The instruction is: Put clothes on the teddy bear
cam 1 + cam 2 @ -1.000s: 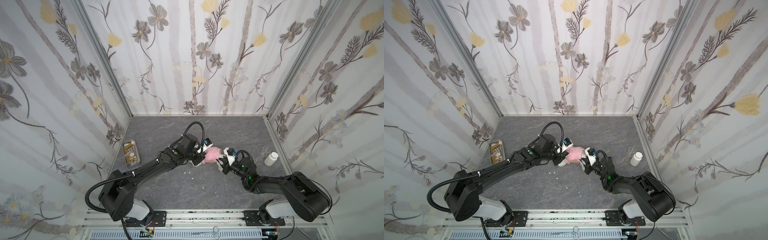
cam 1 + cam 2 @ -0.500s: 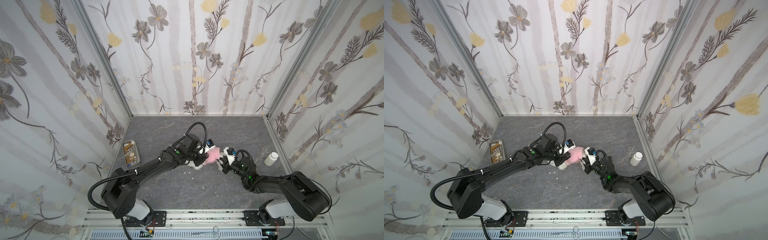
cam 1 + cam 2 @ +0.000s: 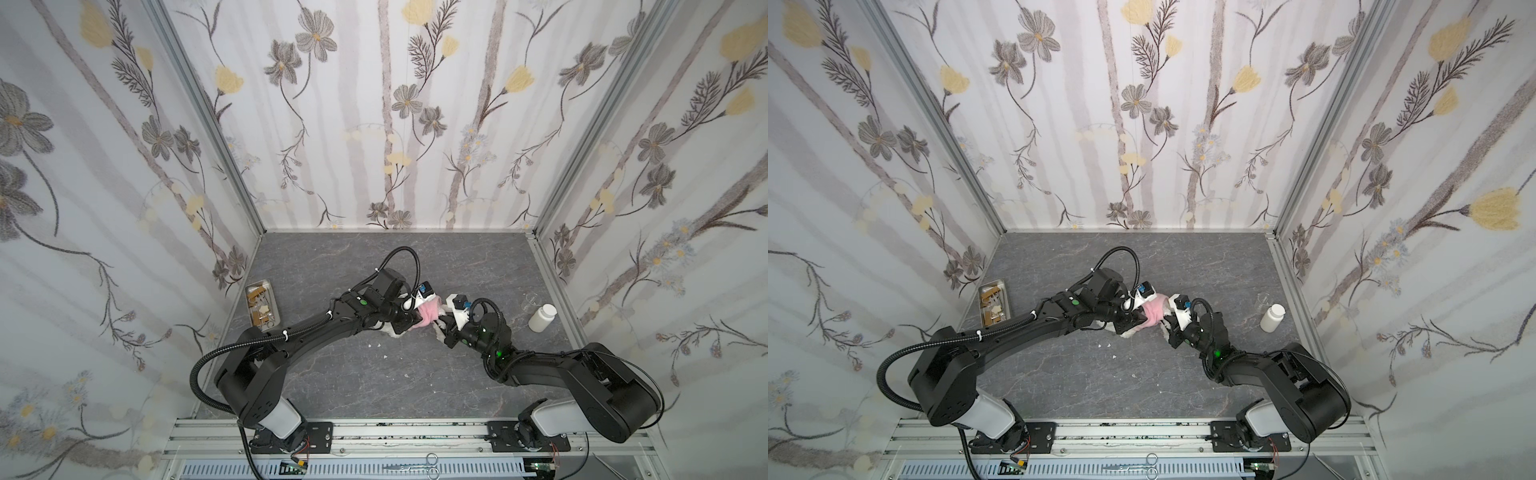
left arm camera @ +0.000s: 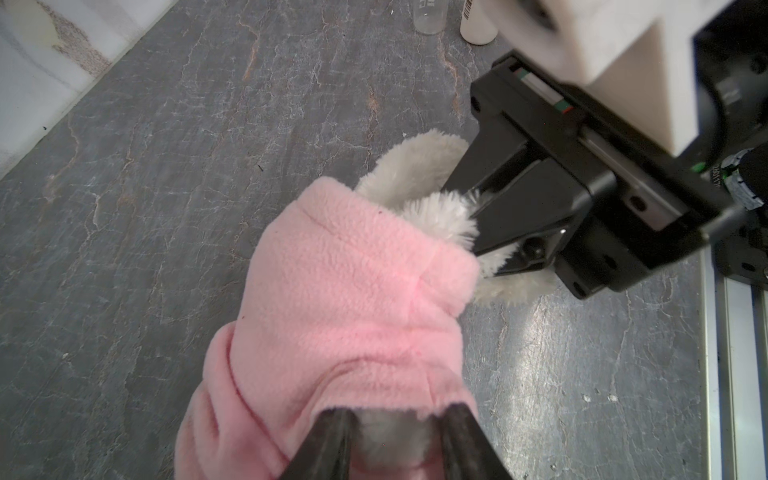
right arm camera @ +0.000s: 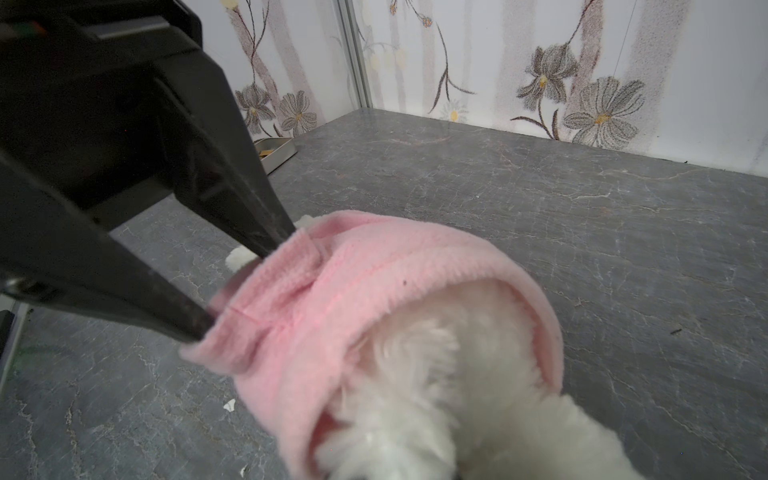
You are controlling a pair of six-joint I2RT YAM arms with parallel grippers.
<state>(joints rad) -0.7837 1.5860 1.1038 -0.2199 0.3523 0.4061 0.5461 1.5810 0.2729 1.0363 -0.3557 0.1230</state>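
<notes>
The teddy bear [image 3: 394,331] [image 3: 1125,332], white and fluffy, is held up above mid-table between both arms with a pink hoodie [image 3: 428,314] [image 3: 1152,316] pulled partway over it. My left gripper [image 3: 415,320] [image 4: 392,419] is open. Its fingertips are tucked under the hoodie's hem [image 4: 353,291], with white fur between them. In the right wrist view those fingers [image 5: 199,328] stretch the hem [image 5: 374,266] over the bear [image 5: 436,374]. My right gripper [image 3: 442,322] [image 4: 473,220] is shut on the bear's fur [image 4: 415,166] at the hoodie's other end. Its own tips are hidden in the right wrist view.
A metal tray [image 3: 262,306] of small parts sits by the left wall. A white bottle [image 3: 541,318] and a clear glass [image 3: 528,301] stand near the right wall. Small white scraps [image 3: 376,345] lie in front of the bear. Scissors [image 3: 415,469] rest on the front rail.
My left gripper's jaws have spread apart inside the hoodie's hem and it has edged slightly right. The right gripper has kept its grip and place.
</notes>
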